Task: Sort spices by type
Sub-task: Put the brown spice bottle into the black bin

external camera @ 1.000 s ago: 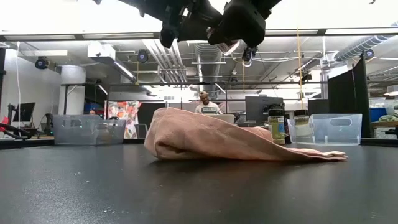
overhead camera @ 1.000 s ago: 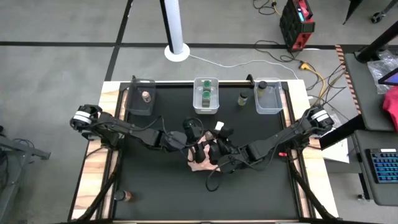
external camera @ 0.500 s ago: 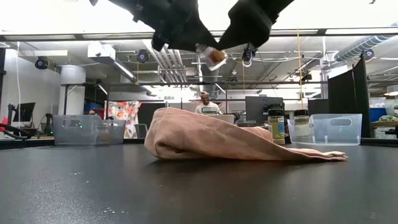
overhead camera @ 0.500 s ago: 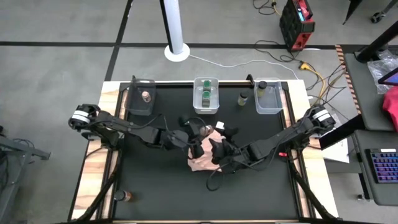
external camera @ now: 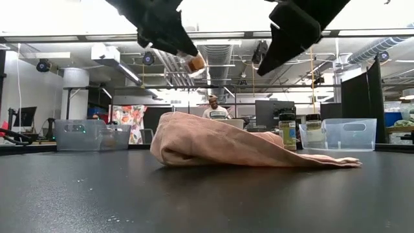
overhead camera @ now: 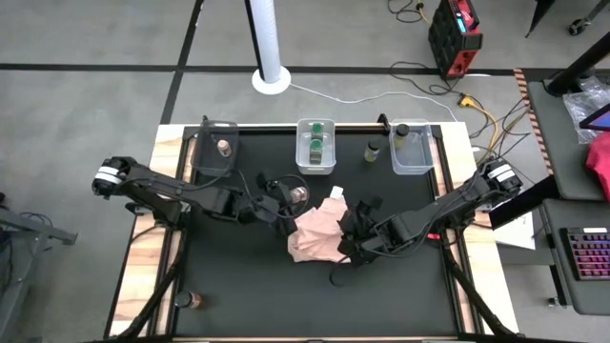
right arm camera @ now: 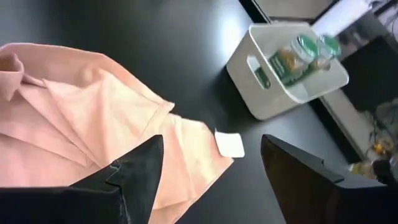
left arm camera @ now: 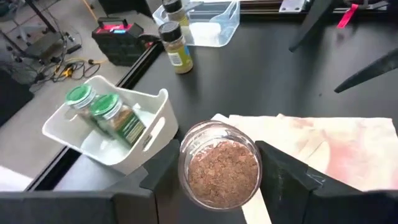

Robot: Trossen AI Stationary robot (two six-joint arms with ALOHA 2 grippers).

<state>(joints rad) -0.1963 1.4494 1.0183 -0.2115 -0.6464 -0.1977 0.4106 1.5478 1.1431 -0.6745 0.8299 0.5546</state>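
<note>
Spice jar (left arm camera: pixel 218 171) with brown contents sits clamped between the left gripper (overhead camera: pixel 286 195) fingers, raised just beside the pink cloth (overhead camera: pixel 319 233) on its middle-bin (overhead camera: pixel 315 146) side. Right gripper (overhead camera: pixel 355 232) hangs over the cloth's opposite edge, jaws spread, empty.

Seven spice jars (overhead camera: pixel 298 193), three bins (overhead camera: pixel 315 158).

Three bins sit along the table's (overhead camera: pixel 238 305) far edge: left bin (overhead camera: pixel 216 148) with one jar inside, middle bin (overhead camera: pixel 315 146) with two jars, right bin (overhead camera: pixel 413 148) with one, and a loose jar (overhead camera: pixel 372 151) between middle and right bins. The cloth (overhead camera: pixel 319 233) lies mid-table, the left end effector (overhead camera: pixel 291 198) holding a jar (overhead camera: pixel 297 193) above its left side, the right end effector (overhead camera: pixel 355 229) at its right. Another jar (overhead camera: pixel 194 301) lies at the near-left corner.
</note>
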